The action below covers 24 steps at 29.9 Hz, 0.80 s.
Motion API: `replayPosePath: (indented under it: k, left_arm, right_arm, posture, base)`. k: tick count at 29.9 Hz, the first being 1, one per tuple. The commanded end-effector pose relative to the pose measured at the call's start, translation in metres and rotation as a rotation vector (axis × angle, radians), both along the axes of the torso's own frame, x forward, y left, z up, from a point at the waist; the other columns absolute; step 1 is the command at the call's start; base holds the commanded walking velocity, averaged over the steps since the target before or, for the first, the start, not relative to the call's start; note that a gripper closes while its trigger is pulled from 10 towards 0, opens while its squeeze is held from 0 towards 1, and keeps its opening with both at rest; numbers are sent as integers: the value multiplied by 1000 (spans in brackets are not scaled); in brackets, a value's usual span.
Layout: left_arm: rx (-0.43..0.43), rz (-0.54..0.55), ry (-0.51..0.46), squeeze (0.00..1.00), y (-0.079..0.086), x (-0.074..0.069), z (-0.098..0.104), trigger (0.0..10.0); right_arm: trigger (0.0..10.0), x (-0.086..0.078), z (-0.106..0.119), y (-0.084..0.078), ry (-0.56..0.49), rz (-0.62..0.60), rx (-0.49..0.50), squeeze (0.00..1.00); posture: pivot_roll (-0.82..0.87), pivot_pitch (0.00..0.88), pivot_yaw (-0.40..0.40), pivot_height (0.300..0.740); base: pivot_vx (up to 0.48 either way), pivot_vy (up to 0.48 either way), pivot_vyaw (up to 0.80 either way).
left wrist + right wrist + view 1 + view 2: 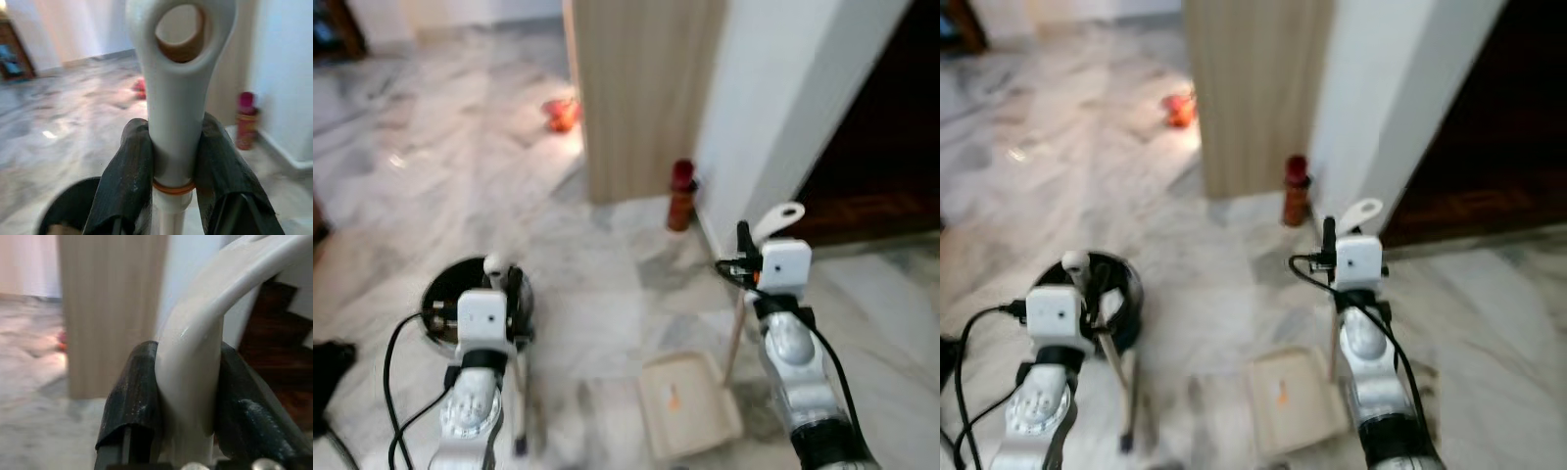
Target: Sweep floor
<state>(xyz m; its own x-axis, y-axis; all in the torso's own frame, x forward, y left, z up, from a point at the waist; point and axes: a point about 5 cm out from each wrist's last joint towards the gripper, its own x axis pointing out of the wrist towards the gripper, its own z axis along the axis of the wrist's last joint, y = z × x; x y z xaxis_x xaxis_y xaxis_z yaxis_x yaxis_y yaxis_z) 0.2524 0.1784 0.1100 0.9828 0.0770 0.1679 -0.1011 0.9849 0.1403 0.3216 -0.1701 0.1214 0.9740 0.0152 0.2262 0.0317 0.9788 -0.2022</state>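
Observation:
My left gripper is shut on the white top of a broom handle, which ends in a loop with a hole. The broom's stick runs down to the marble floor in front of me. My right gripper is shut on the curved white top of the dustpan handle. The beige dustpan lies flat on the floor between my arms, with a small orange scrap on it. A red-orange piece of litter lies farther off on the floor.
A round black bin stands on the floor behind my left gripper. A red-capped bottle stands at the foot of a wooden panel and white wall. A dark doorway opens at right. A dark object lies at far left.

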Motion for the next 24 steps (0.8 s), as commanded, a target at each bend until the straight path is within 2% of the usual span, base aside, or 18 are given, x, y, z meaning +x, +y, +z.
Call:
replayPosePath:
  k: [1,13,18,24]
  left_arm:
    - [23,13,-34,0,5,-1,7,10000]
    - [21,13,-34,0,4,-1,7,10000]
    - [26,13,-34,0,5,0,7,10000]
    - [23,15,-37,0,5,0,7,10000]
  right_arm:
    - [10000,0,3,4,-14,10,20,0]
    - [10000,0,2,4,-12,10,20,0]
    - [10000,0,2,4,-10,11,20,0]
    - [10000,0,2,4,-10,11,21,0]
  posture:
    - [108,113,28,740]
    - [109,113,28,740]
    - [109,113,27,740]
    - [108,112,26,740]
  base:
    - [0,-326,-800]
    - [0,0,-800]
    - [0,0,0]
    - [0,-315,-800]
